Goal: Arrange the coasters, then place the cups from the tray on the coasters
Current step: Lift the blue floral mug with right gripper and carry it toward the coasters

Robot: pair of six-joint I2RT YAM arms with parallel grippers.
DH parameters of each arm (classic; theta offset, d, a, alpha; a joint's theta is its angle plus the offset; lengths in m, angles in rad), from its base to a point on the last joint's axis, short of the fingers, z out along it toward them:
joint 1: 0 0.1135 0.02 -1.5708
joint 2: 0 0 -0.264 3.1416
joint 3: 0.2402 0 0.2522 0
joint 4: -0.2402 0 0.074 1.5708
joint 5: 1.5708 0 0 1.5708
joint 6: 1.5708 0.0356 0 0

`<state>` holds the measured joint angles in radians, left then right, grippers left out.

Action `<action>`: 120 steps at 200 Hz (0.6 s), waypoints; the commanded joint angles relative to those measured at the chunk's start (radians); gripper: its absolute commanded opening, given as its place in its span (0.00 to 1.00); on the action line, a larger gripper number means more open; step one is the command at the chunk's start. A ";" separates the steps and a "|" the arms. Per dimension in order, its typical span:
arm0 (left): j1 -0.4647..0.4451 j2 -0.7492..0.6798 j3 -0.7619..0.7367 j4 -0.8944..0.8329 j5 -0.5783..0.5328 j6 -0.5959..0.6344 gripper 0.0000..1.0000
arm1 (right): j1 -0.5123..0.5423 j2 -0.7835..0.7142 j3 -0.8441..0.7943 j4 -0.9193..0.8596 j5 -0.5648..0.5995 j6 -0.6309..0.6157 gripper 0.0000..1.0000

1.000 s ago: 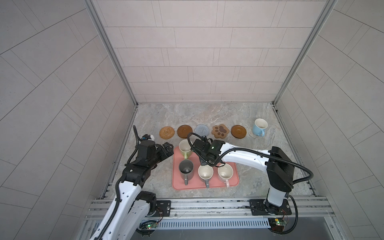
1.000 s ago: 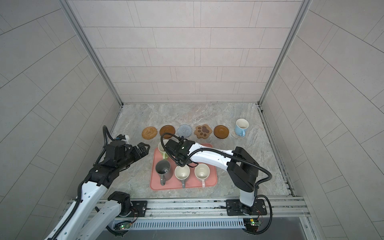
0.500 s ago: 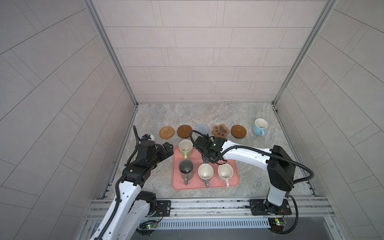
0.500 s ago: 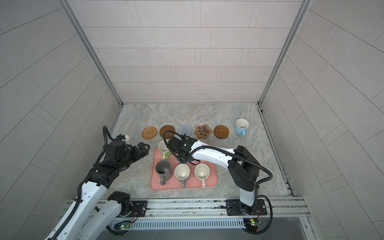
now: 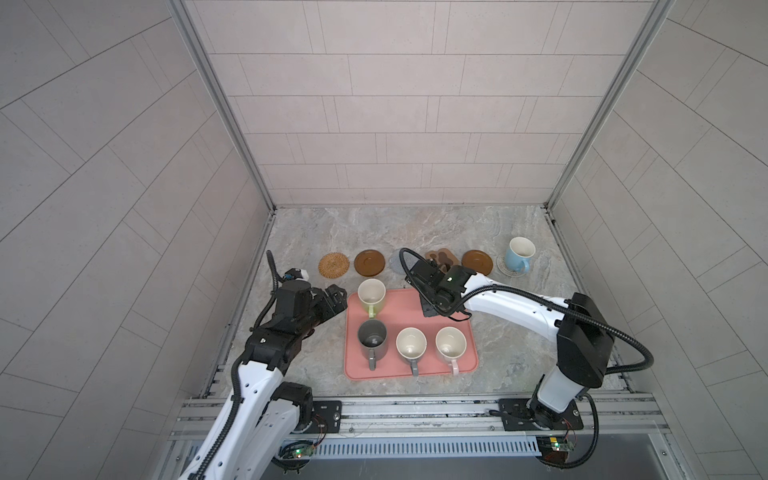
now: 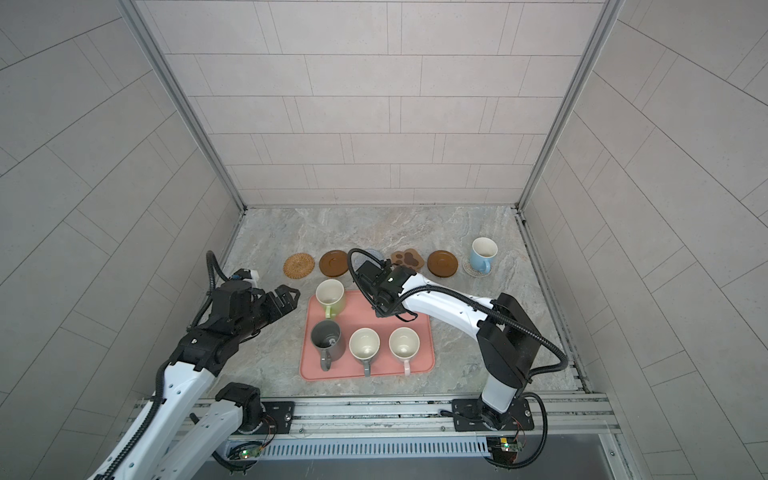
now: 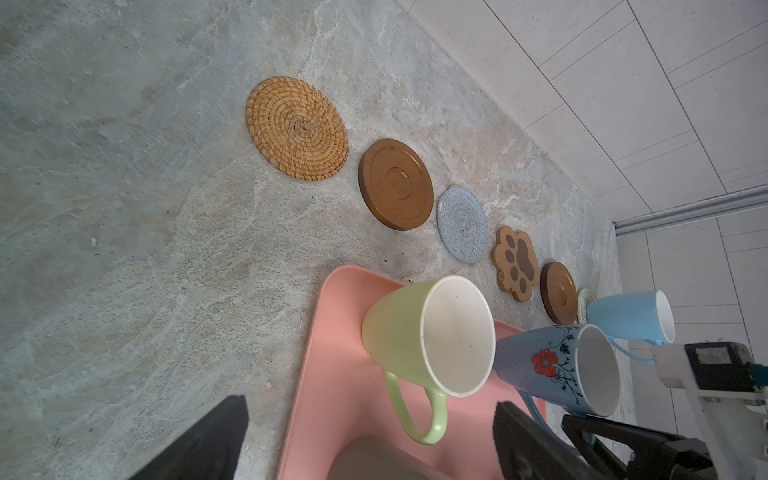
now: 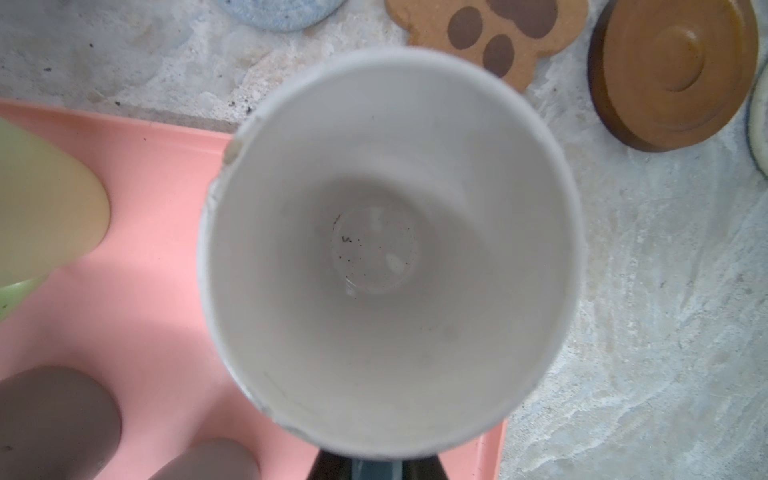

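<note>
Right gripper (image 8: 376, 467): jaws clamped on the handle of the floral blue mug (image 7: 552, 365), held upright over the far right corner of the tray (image 5: 399, 309). Over the last second it has shifted away from the green mug (image 5: 371, 296) toward the paw coaster (image 7: 514, 262). In both top views the wrist now overlaps the blue-grey crochet coaster (image 7: 462, 223).

Left gripper (image 5: 337, 299): jaws wide, empty, unmoved beside the tray's left edge.

The dark grey mug (image 5: 372, 340), grey-handled mug (image 5: 411, 345) and pink-handled mug (image 5: 450, 344) remain on the tray. The light blue mug (image 5: 518, 255) sits on the beige coaster (image 5: 505, 268).
</note>
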<state>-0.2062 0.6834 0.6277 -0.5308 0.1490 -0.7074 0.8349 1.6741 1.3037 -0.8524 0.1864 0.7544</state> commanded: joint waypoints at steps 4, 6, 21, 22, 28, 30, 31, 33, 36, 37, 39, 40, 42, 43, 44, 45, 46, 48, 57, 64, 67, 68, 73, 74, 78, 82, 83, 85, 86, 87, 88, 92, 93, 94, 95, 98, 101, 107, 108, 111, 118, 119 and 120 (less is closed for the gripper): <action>-0.004 -0.006 0.004 -0.010 -0.016 -0.009 1.00 | -0.036 -0.065 -0.006 -0.009 0.044 -0.026 0.09; -0.005 -0.005 0.004 -0.011 -0.018 -0.009 1.00 | -0.040 -0.067 -0.007 -0.008 0.044 -0.028 0.09; -0.005 -0.010 0.005 -0.015 -0.020 -0.010 1.00 | -0.069 -0.082 -0.015 -0.007 0.036 -0.044 0.09; -0.005 -0.011 0.004 -0.016 -0.020 -0.010 1.00 | -0.071 -0.083 -0.015 -0.006 0.036 -0.046 0.09; -0.004 -0.013 0.003 -0.018 -0.024 -0.010 1.00 | -0.084 -0.089 -0.018 -0.005 0.032 -0.054 0.09; -0.004 -0.015 0.004 -0.018 -0.024 -0.010 1.00 | -0.090 -0.091 -0.018 -0.004 0.031 -0.058 0.09; -0.004 -0.015 0.003 -0.018 -0.024 -0.010 1.00 | -0.091 -0.092 -0.018 -0.005 0.031 -0.059 0.09; -0.004 -0.015 0.004 -0.019 -0.025 -0.010 1.00 | -0.096 -0.093 -0.018 -0.005 0.029 -0.063 0.09; -0.005 -0.016 0.004 -0.020 -0.025 -0.010 1.00 | -0.105 -0.096 -0.018 -0.005 0.028 -0.067 0.09; -0.005 -0.016 0.004 -0.020 -0.026 -0.010 1.00 | -0.107 -0.097 -0.018 -0.004 0.028 -0.069 0.09; -0.005 -0.017 0.004 -0.021 -0.025 -0.010 1.00 | -0.112 -0.098 -0.019 -0.004 0.026 -0.072 0.09; -0.005 -0.018 0.004 -0.020 -0.025 -0.010 1.00 | -0.115 -0.099 -0.019 -0.004 0.026 -0.073 0.09; -0.005 -0.018 0.003 -0.021 -0.025 -0.010 1.00 | -0.120 -0.101 -0.020 -0.004 0.023 -0.076 0.09; -0.005 -0.018 0.004 -0.022 -0.025 -0.009 1.00 | -0.123 -0.102 -0.020 -0.004 0.022 -0.077 0.09; -0.006 -0.018 0.004 -0.023 -0.026 -0.010 1.00 | -0.125 -0.103 -0.020 -0.004 0.021 -0.079 0.09; -0.005 -0.019 0.004 -0.023 -0.026 -0.010 1.00 | -0.128 -0.103 -0.020 -0.004 0.021 -0.080 0.09; -0.004 -0.019 0.004 -0.023 -0.026 -0.010 1.00 | -0.131 -0.104 -0.020 -0.005 0.020 -0.081 0.09; -0.005 -0.020 0.005 -0.023 -0.027 -0.010 1.00 | -0.136 -0.105 -0.020 -0.003 0.019 -0.085 0.09; -0.005 -0.020 0.006 -0.026 -0.026 -0.010 1.00 | -0.161 -0.112 -0.021 0.002 0.012 -0.101 0.09; -0.006 -0.021 0.006 -0.027 -0.028 -0.010 1.00 | -0.180 -0.115 -0.024 0.007 0.006 -0.115 0.09; -0.004 -0.021 0.005 -0.028 -0.028 -0.010 1.00 | -0.189 -0.117 -0.024 0.010 0.001 -0.120 0.09; -0.004 -0.021 0.005 -0.028 -0.028 -0.010 1.00 | -0.192 -0.118 -0.024 0.011 0.001 -0.123 0.09; -0.005 -0.021 0.006 -0.027 -0.029 -0.010 1.00 | -0.207 -0.120 -0.026 0.015 -0.006 -0.132 0.09; -0.004 -0.021 0.007 -0.027 -0.030 -0.010 1.00 | -0.210 -0.120 -0.026 0.016 -0.007 -0.135 0.09; -0.005 -0.020 0.007 -0.027 -0.030 -0.010 1.00 | -0.221 -0.122 -0.027 0.021 -0.012 -0.143 0.09; -0.005 -0.020 0.006 -0.028 -0.030 -0.010 1.00 | -0.231 -0.123 -0.027 0.025 -0.016 -0.151 0.09; -0.004 -0.019 0.007 -0.028 -0.030 -0.010 1.00 | -0.233 -0.123 -0.028 0.026 -0.017 -0.154 0.09; -0.005 -0.019 0.006 -0.028 -0.030 -0.010 1.00 | -0.239 -0.123 -0.029 0.027 -0.019 -0.158 0.09; -0.005 -0.019 0.007 -0.029 -0.030 -0.010 1.00 | -0.242 -0.123 -0.028 0.027 -0.019 -0.160 0.09; -0.005 -0.020 0.008 -0.029 -0.029 -0.010 1.00 | -0.243 -0.123 -0.028 0.029 -0.020 -0.162 0.09; -0.005 -0.019 0.008 -0.029 -0.029 -0.010 1.00 | -0.247 -0.123 -0.028 0.029 -0.022 -0.164 0.09; -0.004 -0.018 0.009 -0.028 -0.030 -0.010 1.00 | -0.258 -0.123 -0.027 0.033 -0.026 -0.172 0.09; -0.004 -0.018 0.009 -0.029 -0.030 -0.010 1.00 | -0.260 -0.123 -0.027 0.034 -0.026 -0.175 0.09; -0.005 -0.018 0.009 -0.029 -0.030 -0.010 1.00 | -0.264 -0.123 -0.027 0.034 -0.027 -0.177 0.09; -0.004 -0.018 0.009 -0.029 -0.031 -0.010 1.00 | -0.267 -0.122 -0.027 0.035 -0.029 -0.180 0.09; -0.004 -0.019 0.008 -0.031 -0.031 -0.010 1.00 | -0.275 -0.122 -0.027 0.037 -0.032 -0.185 0.09; -0.005 -0.018 0.010 -0.031 -0.032 -0.010 1.00 | -0.283 -0.122 -0.026 0.039 -0.037 -0.193 0.09; -0.005 -0.019 0.008 -0.032 -0.033 -0.010 1.00 | -0.301 -0.119 -0.024 0.043 -0.044 -0.206 0.09; -0.005 -0.018 0.009 -0.032 -0.034 -0.010 1.00 | -0.304 -0.119 -0.024 0.044 -0.046 -0.210 0.09; -0.004 -0.018 0.008 -0.033 -0.034 -0.010 1.00 | -0.312 -0.118 -0.023 0.047 -0.051 -0.216 0.09; -0.004 -0.018 0.008 -0.034 -0.036 -0.012 1.00 | -0.335 -0.115 -0.020 0.054 -0.063 -0.230 0.09; -0.005 -0.018 0.009 -0.034 -0.037 -0.012 1.00 | -0.338 -0.114 -0.020 0.055 -0.065 -0.232 0.09; -0.004 -0.018 0.009 -0.033 -0.037 -0.012 1.00 | -0.341 -0.115 -0.019 0.056 -0.068 -0.233 0.09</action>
<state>-0.2062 0.6735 0.6277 -0.5377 0.1337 -0.7074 0.5484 1.5929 1.2709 -0.8345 0.1349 0.5930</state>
